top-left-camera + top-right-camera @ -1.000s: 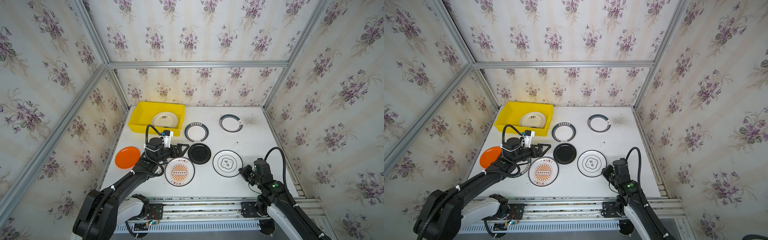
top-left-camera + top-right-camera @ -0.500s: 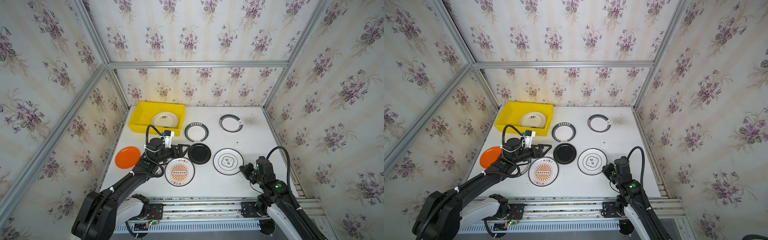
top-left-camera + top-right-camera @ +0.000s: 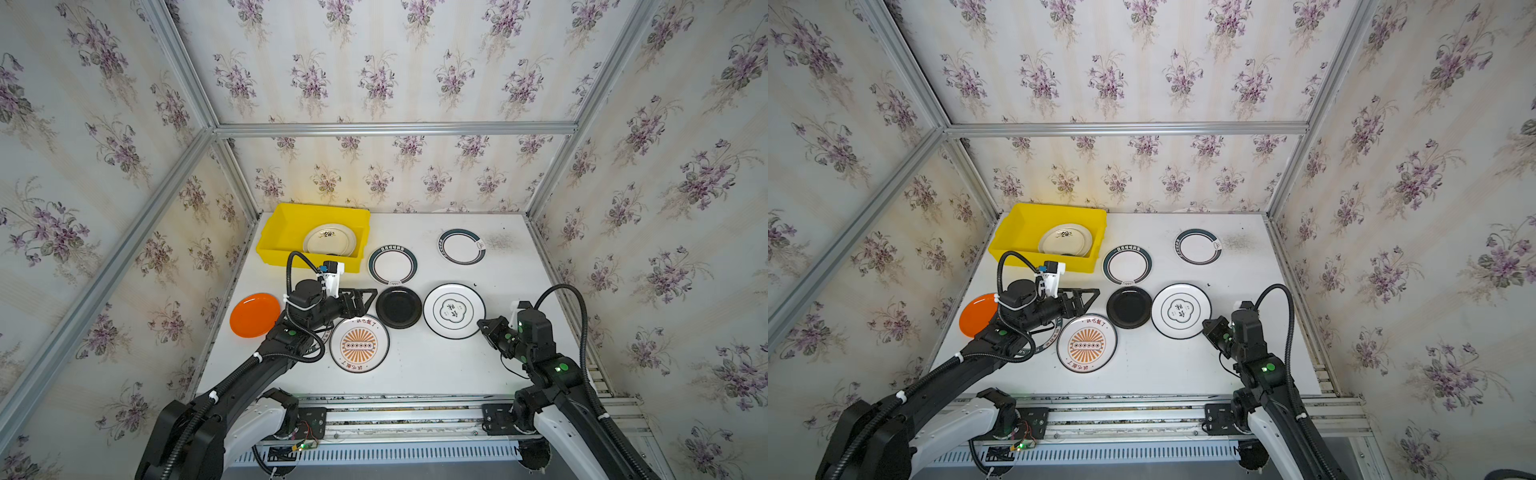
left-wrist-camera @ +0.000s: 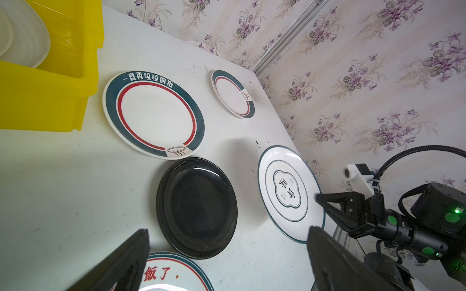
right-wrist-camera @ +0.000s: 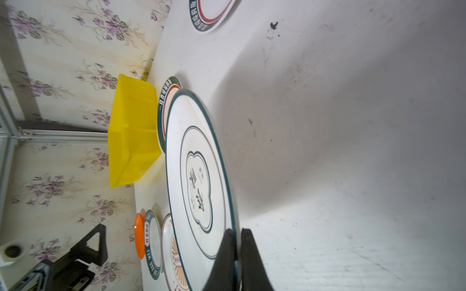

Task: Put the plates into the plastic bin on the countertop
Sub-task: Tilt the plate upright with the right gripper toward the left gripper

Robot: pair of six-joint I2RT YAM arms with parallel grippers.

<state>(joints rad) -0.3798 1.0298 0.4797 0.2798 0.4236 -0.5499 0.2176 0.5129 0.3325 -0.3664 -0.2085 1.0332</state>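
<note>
The right gripper [image 5: 236,234] is clamped tight on the near rim of the emblem plate [image 3: 454,311]. That plate is white, with a thin dark ring and a clover-shaped mark in the middle. In the right wrist view its 2 fingers [image 5: 252,259] pinch the rim from either side. The plate is held above the right half of the countertop [image 3: 436,370], just beside the black plate [image 3: 398,307]. It is lifted off the surface.

The left gripper [image 3: 361,300] hangs well above the countertop with its jaws spread wide and nothing between them. It sits between the bin [image 3: 279,237] and the sunburst plate [image 3: 359,344], pointing at the black plate's left edge.

The yellow bin stands in the far left corner of the countertop with 1 cream plate [image 3: 330,240] lying inside. A green-rimmed plate [image 3: 392,265] lies flat just to the right of the bin. The far plate [image 3: 461,247], also green-rimmed, lies well apart toward the back right.

The sunburst plate lies near the front, close to the black plate. The orange plate [image 3: 254,314] is at the left edge. 1 more lettered plate [image 5: 152,241] lies mostly hidden under the left arm.
</note>
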